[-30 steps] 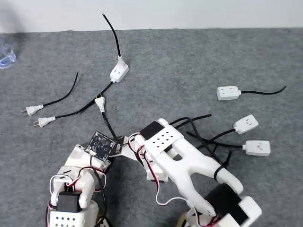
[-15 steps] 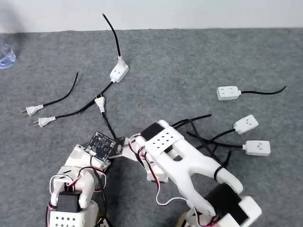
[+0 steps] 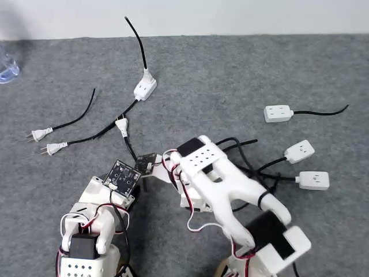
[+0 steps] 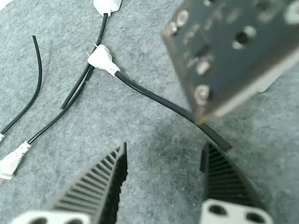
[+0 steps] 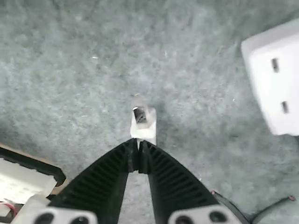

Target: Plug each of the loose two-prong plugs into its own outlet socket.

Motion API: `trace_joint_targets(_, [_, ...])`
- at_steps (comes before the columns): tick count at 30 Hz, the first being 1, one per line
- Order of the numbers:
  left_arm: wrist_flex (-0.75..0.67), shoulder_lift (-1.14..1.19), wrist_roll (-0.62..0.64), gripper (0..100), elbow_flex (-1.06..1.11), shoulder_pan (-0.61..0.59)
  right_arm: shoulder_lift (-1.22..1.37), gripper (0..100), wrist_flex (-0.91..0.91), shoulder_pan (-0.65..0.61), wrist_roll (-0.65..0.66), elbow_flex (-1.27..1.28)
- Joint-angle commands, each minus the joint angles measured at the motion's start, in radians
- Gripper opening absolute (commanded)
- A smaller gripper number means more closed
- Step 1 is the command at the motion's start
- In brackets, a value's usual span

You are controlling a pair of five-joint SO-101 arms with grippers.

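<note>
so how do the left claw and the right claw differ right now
The left claw is open; the right claw is shut. The left claw holds nothing, a black cable lying beyond it; the right claw holds nothing either, a small white plug lying just beyond its tips. Both have black ribbed fingers.

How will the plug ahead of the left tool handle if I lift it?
The plug looks small and rigid, so probably light. Its black cord lies curved and ends free, so it will likely flop and trail.

White plugs (image 3: pixel 39 135), sockets (image 3: pixel 277 113) — black cords (image 4: pixel 140 88) — grey carpet (image 3: pixel 230 69), black ribbed left end effector (image 4: pixel 164 149)
</note>
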Motion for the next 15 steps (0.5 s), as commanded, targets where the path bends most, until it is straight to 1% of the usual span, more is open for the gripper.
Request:
trace_joint_targets(1, [0.0,-0.008,0.008,24,-0.005,0.006,0.018,0.9,-0.031,0.016,0.041,-0.061])
trace_joint_targets(8, [-0.002,-0.008,0.008,24,-0.005,0.006,-0.024,0.9,0.004,0.019,0.049,-0.157])
trace_joint_targets(15, [-0.002,-0.008,0.008,24,-0.005,0.006,0.09,0.9,0.002,0.015,0.049,-0.161])
